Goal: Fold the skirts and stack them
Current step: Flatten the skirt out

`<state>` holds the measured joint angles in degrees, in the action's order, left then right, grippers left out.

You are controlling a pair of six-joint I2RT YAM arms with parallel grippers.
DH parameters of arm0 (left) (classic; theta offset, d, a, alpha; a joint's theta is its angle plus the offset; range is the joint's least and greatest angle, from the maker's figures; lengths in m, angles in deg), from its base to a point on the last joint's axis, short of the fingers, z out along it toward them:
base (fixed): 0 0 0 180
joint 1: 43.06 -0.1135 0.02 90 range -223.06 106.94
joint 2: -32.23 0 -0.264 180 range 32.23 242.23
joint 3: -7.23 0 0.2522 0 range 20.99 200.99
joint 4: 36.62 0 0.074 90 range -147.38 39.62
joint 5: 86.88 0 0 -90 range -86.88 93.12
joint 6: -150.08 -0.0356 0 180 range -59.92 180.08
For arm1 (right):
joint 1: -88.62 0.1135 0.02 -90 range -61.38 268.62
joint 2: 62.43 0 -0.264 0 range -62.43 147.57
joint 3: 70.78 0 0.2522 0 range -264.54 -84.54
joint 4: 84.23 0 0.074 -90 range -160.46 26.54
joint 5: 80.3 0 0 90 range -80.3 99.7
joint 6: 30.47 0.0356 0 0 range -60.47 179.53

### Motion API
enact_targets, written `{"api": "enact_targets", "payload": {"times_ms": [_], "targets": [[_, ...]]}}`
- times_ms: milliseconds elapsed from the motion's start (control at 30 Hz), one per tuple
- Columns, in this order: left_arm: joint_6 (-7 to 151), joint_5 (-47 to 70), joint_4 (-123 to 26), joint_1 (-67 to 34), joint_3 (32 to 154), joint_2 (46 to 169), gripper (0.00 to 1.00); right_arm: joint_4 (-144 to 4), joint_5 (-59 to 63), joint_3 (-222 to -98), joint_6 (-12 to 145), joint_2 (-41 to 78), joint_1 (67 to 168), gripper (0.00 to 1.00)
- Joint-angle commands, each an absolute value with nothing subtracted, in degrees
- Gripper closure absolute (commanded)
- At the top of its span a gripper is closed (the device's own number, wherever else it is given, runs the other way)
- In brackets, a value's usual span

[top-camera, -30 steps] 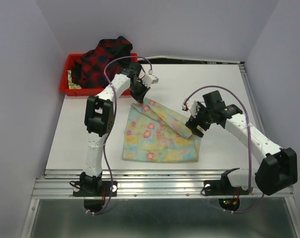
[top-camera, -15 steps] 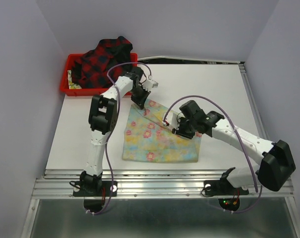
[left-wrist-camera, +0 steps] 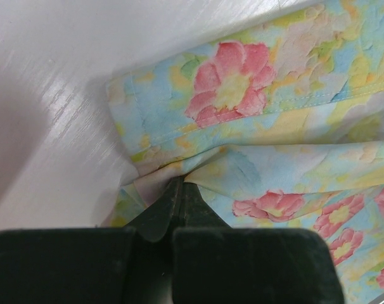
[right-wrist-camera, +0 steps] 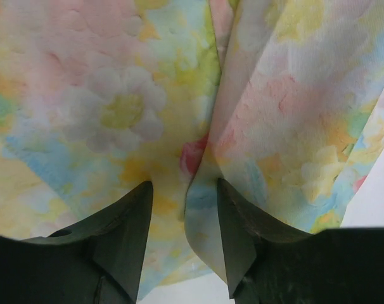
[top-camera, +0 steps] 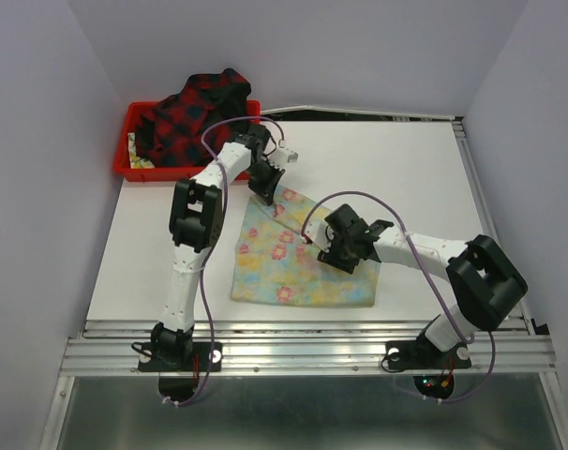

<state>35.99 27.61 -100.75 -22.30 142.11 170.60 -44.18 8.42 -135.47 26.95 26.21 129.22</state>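
Observation:
The floral skirt [top-camera: 284, 267], pastel yellow and blue with pink flowers, lies spread on the white table. My left gripper [top-camera: 263, 193] is shut on its far corner; in the left wrist view the jaws [left-wrist-camera: 179, 187] pinch a bunched edge of the skirt [left-wrist-camera: 274, 95]. My right gripper [top-camera: 333, 253] hovers low over the skirt's right half. In the right wrist view it [right-wrist-camera: 182, 212] is open, with a loose fold edge of the skirt [right-wrist-camera: 103, 95] hanging between the jaws. The red-and-black plaid skirt [top-camera: 195, 108] is heaped in the tray at the far left.
The red plastic tray [top-camera: 134, 169] sits at the table's far left corner, against the left wall. Bare white table [top-camera: 406, 169] lies right of and behind the floral skirt. A metal rail [top-camera: 303, 328] runs along the near edge.
My right gripper has moved left from the skirt's right corner to over its middle right, and the raised fold has dropped flatter. My left gripper has stayed at the far corner.

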Motion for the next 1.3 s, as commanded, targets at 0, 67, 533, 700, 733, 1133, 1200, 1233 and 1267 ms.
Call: {"api": "enact_targets", "payload": {"times_ms": [0,67,533,700,733,1133,1200,1233,1267], "targets": [[35.74,26.94,-100.65,-22.67,141.85,171.10,1.00,-52.08,12.34,-133.76,29.91,26.60,129.58,0.46],[35.82,27.02,-100.13,-22.67,141.06,170.57,1.00,-52.97,13.56,-133.67,30.61,27.21,129.58,0.46],[34.33,26.06,-100.21,-22.67,140.35,169.95,1.00,-49.19,4.26,-137.71,29.38,31.52,120.71,0.60],[33.80,25.88,-100.39,-22.67,139.82,169.26,1.00,-49.28,3.64,-138.76,29.12,32.05,119.47,0.79],[33.54,25.62,-100.48,-22.67,139.65,168.90,1.00,-49.02,3.72,-139.11,28.51,30.75,119.47,0.84],[29.85,25.62,-101.80,-22.67,138.94,159.67,1.00,-37.60,2.94,-145.44,21.56,20.01,118.42,0.99],[29.59,25.79,-101.88,-22.67,138.42,158.62,1.00,-36.37,1.54,-145.88,21.56,19.92,118.42,0.99],[29.41,26.06,-101.80,-22.67,138.07,158.09,1.00,-34.97,1.27,-146.84,22.43,20.01,118.42,0.99],[29.06,26.23,-101.62,-22.67,137.28,156.87,1.00,-34.17,0.92,-147.55,22.87,20.10,118.42,0.99]]}}
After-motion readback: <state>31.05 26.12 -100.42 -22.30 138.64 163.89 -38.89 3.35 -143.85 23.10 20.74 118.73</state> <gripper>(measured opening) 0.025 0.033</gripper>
